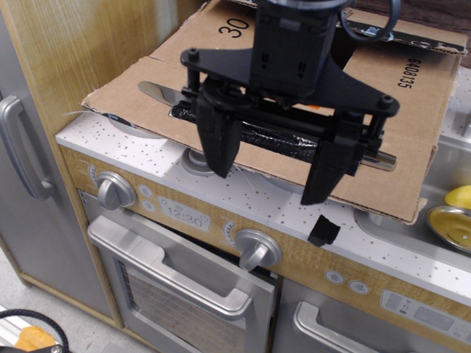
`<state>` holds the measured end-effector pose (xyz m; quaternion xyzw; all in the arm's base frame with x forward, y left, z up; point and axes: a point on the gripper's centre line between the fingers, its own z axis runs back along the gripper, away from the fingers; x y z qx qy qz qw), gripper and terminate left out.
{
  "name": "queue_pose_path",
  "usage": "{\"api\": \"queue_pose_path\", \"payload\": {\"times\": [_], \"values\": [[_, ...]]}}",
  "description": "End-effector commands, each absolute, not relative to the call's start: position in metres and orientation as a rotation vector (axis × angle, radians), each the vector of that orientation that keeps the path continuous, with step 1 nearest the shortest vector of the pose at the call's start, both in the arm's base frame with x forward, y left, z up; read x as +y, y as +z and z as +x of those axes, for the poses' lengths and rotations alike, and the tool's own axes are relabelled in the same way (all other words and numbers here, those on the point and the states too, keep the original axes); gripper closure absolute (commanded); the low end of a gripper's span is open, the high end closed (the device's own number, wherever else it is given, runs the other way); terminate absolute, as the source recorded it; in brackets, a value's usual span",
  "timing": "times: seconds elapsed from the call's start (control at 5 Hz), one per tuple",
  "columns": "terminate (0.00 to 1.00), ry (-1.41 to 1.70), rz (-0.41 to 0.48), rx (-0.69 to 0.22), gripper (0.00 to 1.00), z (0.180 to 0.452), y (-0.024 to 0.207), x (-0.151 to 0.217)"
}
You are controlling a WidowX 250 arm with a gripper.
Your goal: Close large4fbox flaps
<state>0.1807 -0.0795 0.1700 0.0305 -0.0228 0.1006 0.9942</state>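
Large4fbox [412, 95], a brown corrugated carton printed with "30" and "6408135", sits at the back of the toy-kitchen worktop [243, 193], and one of its flaps [147, 92] lies broad and nearly level, reaching forward almost to the worktop's front edge and toward its left end. A metal rod [163, 93] bound to the flap with black tape [283, 140] runs across it, the bare end showing toward the left.

The step in hand looks like the taking hold of this flap by its rod, ahead of any swing. The flap appears to lie outward from the carton, so the closing itself seems not yet done; how the other flaps stand cannot be told, as the arm hides most of the box mouth.

The gripper [274, 180] hangs from above, pointing down, its body over the middle of the flap. Its two black fingers [219, 147] are spread wide, one toward the left end of the taped stretch and one toward the right, with the rod crossing the gap between them. Nothing is pinched. Whether the tips touch the cardboard cannot be made out.

The next move would likely call for bringing the fingers together squarely on the taped rod, then lifting in an arc about the flap's hinge at the carton rim, rather than straight up. A loose scrap of black tape [324, 231] lies near the front edge, right of the gripper.
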Motion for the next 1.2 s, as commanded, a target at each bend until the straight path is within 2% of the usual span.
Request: {"api": "queue_pose_path", "payload": {"times": [0.0,0.4,0.8,1.0], "values": [[0.00,0.202,0.061,-0.046,0.00,0.181,0.170,-0.080],[0.00,0.211,0.002,-0.082,0.00,0.189,0.131,-0.072],[0.00,0.174,-0.059,-0.171,0.00,0.206,0.095,-0.068],[0.00,0.133,-0.039,-0.241,0.00,0.216,0.089,-0.068]]}}
